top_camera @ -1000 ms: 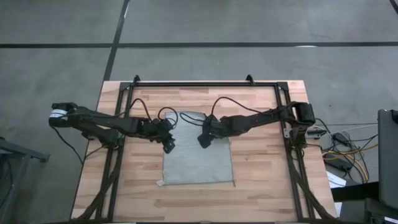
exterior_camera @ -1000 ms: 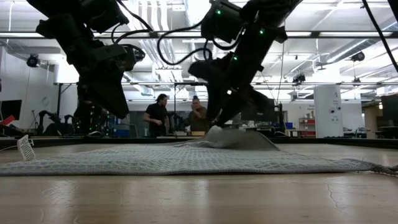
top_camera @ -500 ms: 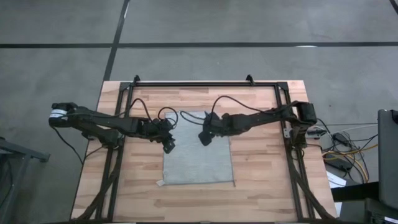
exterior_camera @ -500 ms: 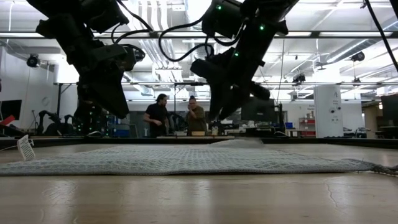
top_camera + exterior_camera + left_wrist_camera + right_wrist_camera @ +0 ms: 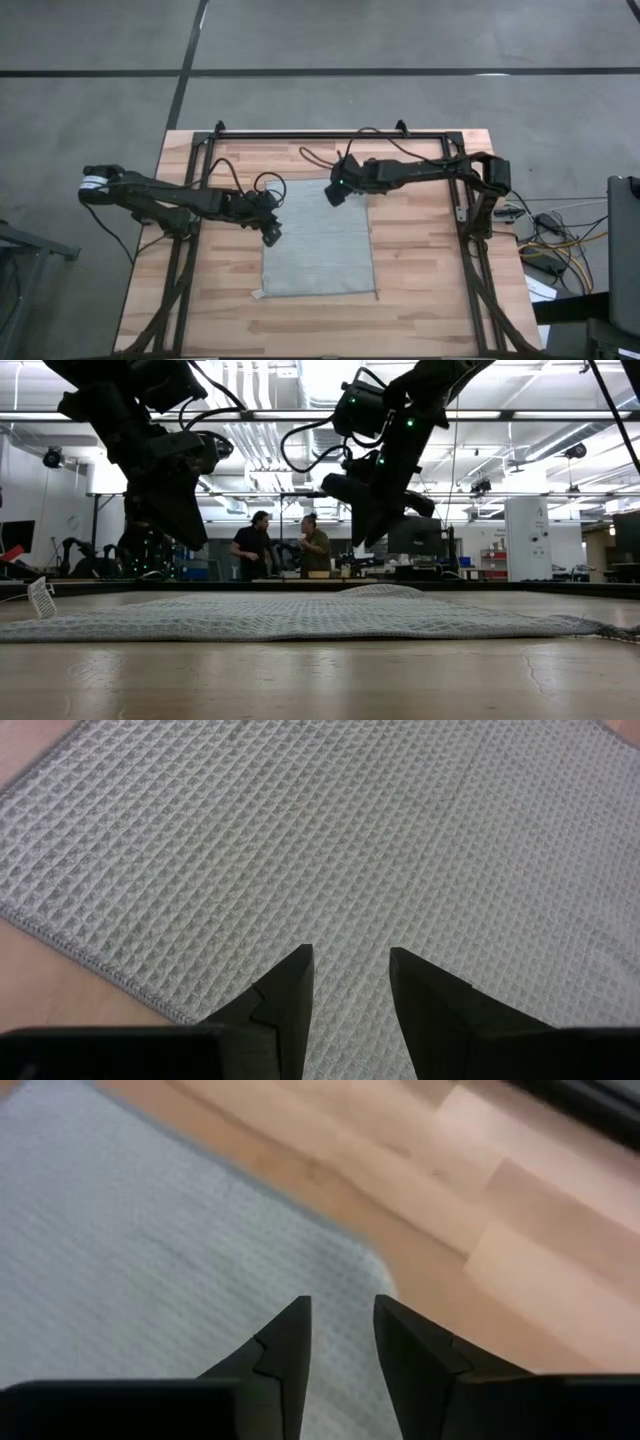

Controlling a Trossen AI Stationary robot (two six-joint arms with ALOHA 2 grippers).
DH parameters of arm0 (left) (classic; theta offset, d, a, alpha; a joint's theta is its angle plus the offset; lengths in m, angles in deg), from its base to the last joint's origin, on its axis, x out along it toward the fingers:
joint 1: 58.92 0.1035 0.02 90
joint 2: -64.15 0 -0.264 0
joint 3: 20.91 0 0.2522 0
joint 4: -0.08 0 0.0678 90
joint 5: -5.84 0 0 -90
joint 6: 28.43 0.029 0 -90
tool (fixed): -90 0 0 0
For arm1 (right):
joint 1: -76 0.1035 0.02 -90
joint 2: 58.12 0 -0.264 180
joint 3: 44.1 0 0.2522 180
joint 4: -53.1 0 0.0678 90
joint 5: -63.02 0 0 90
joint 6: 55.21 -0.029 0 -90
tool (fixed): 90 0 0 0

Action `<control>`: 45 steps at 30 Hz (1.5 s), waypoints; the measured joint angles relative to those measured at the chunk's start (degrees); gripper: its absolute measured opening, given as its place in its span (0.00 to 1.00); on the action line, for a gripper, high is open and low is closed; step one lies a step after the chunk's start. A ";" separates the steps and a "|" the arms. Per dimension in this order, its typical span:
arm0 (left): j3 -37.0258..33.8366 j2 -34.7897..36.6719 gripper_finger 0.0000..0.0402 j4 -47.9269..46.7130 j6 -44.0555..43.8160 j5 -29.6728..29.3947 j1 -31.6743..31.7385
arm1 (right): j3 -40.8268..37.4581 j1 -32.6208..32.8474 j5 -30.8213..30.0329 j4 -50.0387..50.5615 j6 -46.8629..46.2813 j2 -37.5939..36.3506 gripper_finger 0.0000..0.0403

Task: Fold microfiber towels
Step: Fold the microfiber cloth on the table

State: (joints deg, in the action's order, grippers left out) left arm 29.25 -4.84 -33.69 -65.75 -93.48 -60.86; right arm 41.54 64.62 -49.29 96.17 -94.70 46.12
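Grey-green waffle-weave cloth lies spread flat on the wooden worktop [image 5: 420,260]: this microfiber towel [image 5: 318,245] sits about midway between left and right, nearer the middle than either the near or far edge. We see no fold in it yet. One layer only shows from above, apart from a low hump at its far edge in the low view, so we judge the folding has hardly begun and every fold is left to make.

The towel is close to square, a little longer from far to near than from left to right, so its long axis runs far to near, with sides roughly parallel to the worktop edges. Its small white tag [image 5: 258,295] sits at the near left corner.

Our left claw [image 5: 272,233] hangs over the towel's left edge, fingers spread with only cloth showing between them, pinching nothing. Our right claw [image 5: 337,192] is raised over the far right part of the towel, near that corner; its fingers stand apart with a narrow gap and hold nothing.

Two people stand in the room far behind.
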 joint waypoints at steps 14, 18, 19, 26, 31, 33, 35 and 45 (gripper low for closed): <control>0.00 0.00 0.34 0.00 -0.01 0.00 -0.01 | -0.22 -3.31 6.31 0.46 -0.38 -0.02 0.21; 0.00 0.00 0.34 0.00 -0.01 0.00 0.01 | -0.22 -3.32 6.44 0.26 -0.05 -0.02 0.22; 0.00 0.00 0.34 0.00 0.00 0.00 -0.01 | -0.22 -3.43 6.50 0.26 0.11 -0.02 0.22; 0.00 0.00 0.34 0.00 0.00 0.00 0.00 | -0.24 -3.79 6.51 0.28 0.72 -0.02 0.19; 0.00 0.01 0.34 0.00 -0.01 0.00 -0.01 | 0.01 -3.77 7.33 0.22 0.72 -0.02 0.19; 0.00 0.00 0.34 0.00 0.00 0.00 0.01 | 0.23 -3.77 7.87 0.04 0.83 -0.02 0.20; 0.00 0.00 0.34 0.00 -0.02 0.00 -0.01 | 0.45 -3.77 8.00 -0.31 2.27 -0.02 0.20; 0.00 0.00 0.34 0.00 -0.02 0.00 0.01 | -0.12 -7.76 14.61 -1.07 9.24 0.33 0.17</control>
State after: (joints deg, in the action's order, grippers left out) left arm 29.25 -4.84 -33.70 -65.76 -93.48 -60.85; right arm 41.42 56.85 -34.67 95.09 -85.46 46.45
